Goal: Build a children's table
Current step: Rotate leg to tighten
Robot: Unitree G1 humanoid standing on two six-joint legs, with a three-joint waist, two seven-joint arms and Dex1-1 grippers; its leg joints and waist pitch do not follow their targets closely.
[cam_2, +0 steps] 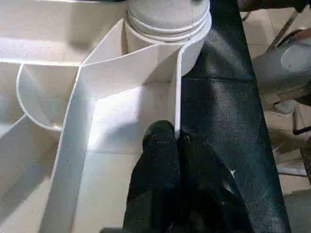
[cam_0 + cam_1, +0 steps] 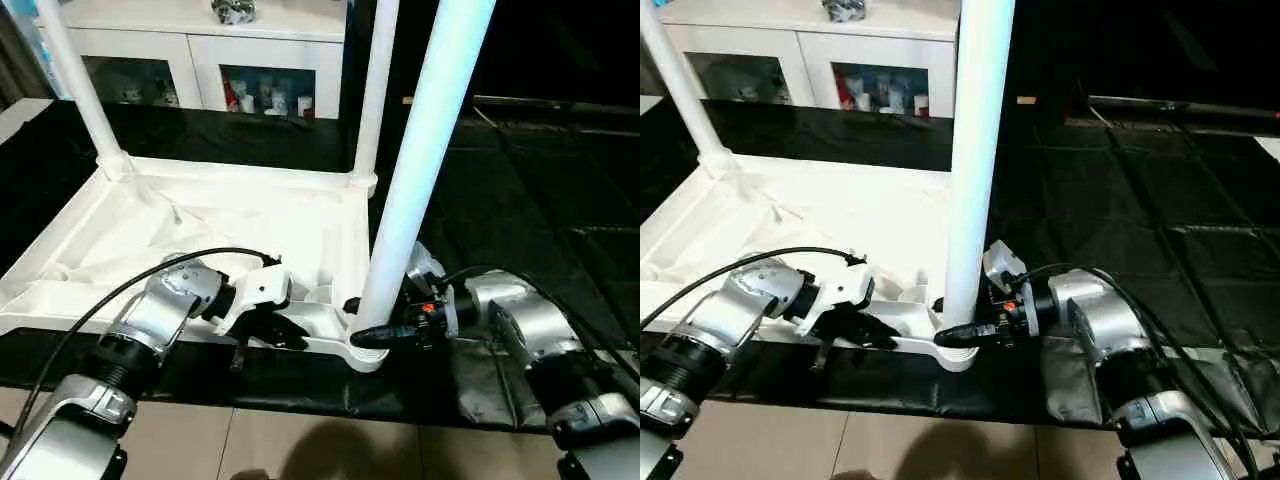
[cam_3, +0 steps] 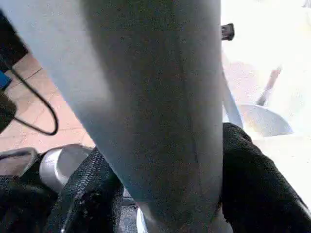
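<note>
Table top [image 2: 250,225] lay upside down at centre-left of frame on black mat [image 2: 520,200], two far legs [image 2: 372,95] already standing. Right gripper [image 2: 372,338] was clenched around near leg [image 2: 425,150] low at its corner socket [image 2: 362,352], likely seating it. Left gripper [image 1: 176,141] was pinched shut on the table's near rim [image 1: 178,92], probably bracing it.

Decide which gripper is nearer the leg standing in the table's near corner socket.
Right. The right gripper clasps the leg just above the socket, a finger on each side. The left gripper pinches the tabletop's rim beside that corner, off the leg.
</note>
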